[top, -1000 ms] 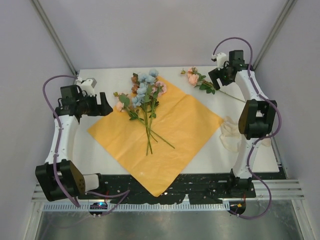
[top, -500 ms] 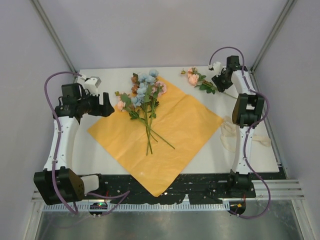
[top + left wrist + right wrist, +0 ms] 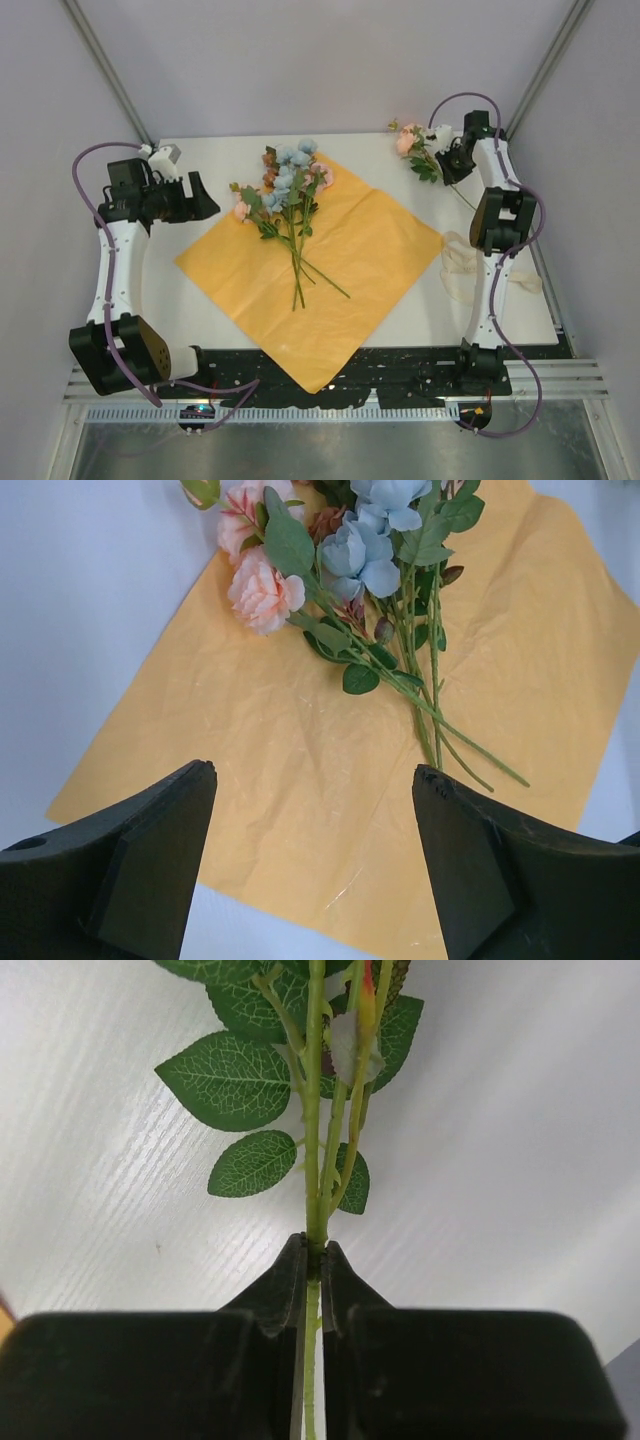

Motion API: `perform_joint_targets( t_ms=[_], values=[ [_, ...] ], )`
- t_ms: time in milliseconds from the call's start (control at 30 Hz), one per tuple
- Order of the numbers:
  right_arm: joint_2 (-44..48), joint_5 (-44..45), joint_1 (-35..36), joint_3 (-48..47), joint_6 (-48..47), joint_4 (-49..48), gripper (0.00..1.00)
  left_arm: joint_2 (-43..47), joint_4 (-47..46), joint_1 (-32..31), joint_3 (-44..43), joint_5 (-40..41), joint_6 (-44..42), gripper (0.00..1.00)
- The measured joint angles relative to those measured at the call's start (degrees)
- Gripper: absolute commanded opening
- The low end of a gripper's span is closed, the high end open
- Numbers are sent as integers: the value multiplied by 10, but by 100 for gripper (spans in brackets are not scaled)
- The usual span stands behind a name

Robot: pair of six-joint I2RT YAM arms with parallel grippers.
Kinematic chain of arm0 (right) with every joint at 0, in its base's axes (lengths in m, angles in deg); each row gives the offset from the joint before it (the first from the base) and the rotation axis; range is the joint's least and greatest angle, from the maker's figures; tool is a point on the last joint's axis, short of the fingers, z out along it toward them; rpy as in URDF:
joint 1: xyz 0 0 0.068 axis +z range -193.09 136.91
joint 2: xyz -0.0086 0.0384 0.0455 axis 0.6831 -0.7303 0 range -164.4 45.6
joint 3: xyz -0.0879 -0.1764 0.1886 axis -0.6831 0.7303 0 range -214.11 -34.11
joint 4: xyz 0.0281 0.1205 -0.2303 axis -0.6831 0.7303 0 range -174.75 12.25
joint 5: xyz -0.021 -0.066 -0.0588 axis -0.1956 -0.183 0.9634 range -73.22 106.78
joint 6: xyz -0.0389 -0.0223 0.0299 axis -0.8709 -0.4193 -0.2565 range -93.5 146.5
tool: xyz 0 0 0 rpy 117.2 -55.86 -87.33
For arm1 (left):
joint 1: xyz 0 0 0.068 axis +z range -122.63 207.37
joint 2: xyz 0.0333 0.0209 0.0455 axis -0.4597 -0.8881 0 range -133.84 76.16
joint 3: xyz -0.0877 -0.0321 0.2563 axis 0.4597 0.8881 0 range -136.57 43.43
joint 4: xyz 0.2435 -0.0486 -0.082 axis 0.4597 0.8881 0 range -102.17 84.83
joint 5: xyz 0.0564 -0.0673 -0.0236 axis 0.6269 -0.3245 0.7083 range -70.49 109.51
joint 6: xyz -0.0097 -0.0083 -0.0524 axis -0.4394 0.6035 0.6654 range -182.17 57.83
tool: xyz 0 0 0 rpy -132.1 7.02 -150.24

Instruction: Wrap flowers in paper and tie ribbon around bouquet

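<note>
- Right end effector (image 3: 312, 1260) pinches the thin green stem (image 3: 316, 1110) of a peach-pink artificial flower sprig (image 3: 412, 148), upper right, off the bright orange crinkly paper sheet (image 3: 360, 260).
- Left end effector (image 3: 312, 780): spread, empty, beside the paper's upper-left edge.
- Risk: the stem may swivel or slip in the narrow pinch.
- Cream-white satin ribbon (image 3: 458, 268), right side, is partly hidden behind the right arm.

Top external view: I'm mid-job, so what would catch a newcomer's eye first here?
The big orange paper lies as a diamond mid-table, with the flower bunch on its upper part, stems pointing toward the bottom corner. At the far right, the right gripper is shut on the stem of a separate pink sprig, off the paper. The left gripper hangs open by the paper's left edge.
</note>
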Motion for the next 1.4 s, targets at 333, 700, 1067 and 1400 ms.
perform_joint_targets(
  t_ms=[333, 700, 1067, 1400],
  values=[
    [215, -126, -35, 60, 290, -52, 5, -7, -45, 0, 39, -29, 94, 77],
    [422, -202, 120, 399, 664, -327, 5, -149, -142, -67, 86, -56, 214, 78],
    [365, -210, 207, 534, 728, -403, 5, -203, -430, -111, 271, -36, 425, 75],
    [345, -211, 216, 542, 715, -423, 6, -283, -624, -169, 274, -15, 551, 58]
  ],
)
